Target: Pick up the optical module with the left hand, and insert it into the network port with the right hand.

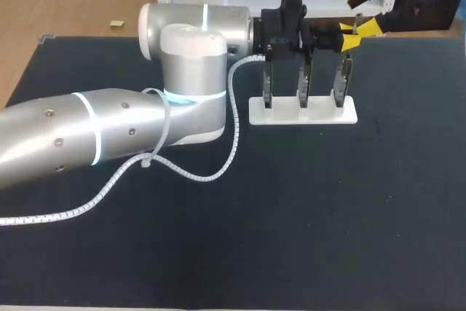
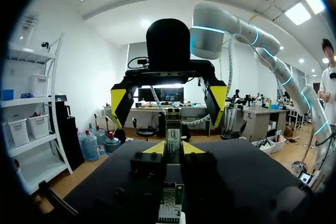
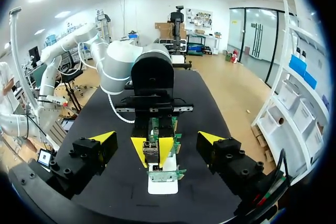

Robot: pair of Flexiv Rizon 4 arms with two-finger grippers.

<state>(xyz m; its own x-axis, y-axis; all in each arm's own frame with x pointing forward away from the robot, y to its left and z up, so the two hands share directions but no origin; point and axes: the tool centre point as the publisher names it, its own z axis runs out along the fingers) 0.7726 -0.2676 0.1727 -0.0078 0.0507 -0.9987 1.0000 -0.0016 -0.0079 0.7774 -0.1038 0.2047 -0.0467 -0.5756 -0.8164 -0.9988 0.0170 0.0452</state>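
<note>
With the left gripper [image 2: 173, 148] pinching the optical module [image 2: 172, 132] in its fingers [image 2: 154, 148] above the white stand [image 1: 302, 113] of network ports [image 1: 302, 85] on the desk [image 1: 291, 216], and the right gripper [image 2: 169, 101] facing it with fingers spread, a misaligned handover could knock the module loose or leave it skewed.

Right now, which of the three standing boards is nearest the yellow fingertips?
The right-end board on the white stand: the left gripper ends by its top, not theirs.

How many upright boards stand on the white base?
3 boards in a row on the white base: one at its left end, one in the middle, one at its right end. The left arm may hide more.
</note>
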